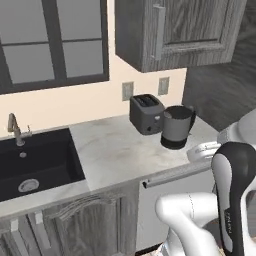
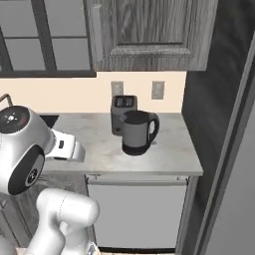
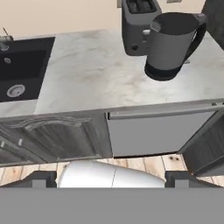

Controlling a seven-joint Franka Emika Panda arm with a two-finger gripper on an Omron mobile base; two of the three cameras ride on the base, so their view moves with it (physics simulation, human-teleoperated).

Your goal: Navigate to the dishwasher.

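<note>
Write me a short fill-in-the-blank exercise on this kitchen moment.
1. The dishwasher sits under the counter, directly below the ____.
2. The toaster stands ____ the kettle, against the wall.
3. The sink basin is coloured ____.
4. The dishwasher's door is ____.

Missing words: kettle; behind; black; closed

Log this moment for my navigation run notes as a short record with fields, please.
target: flat light-grey dishwasher front with long silver bar handle, under the counter, right ahead of the base
left of it: dark grey wood-grain cabinet door
on counter above: grey electric kettle, dark toaster behind it
further left: black sink with faucet
gripper: fingertips wide apart, holding nothing
door state: closed
</note>
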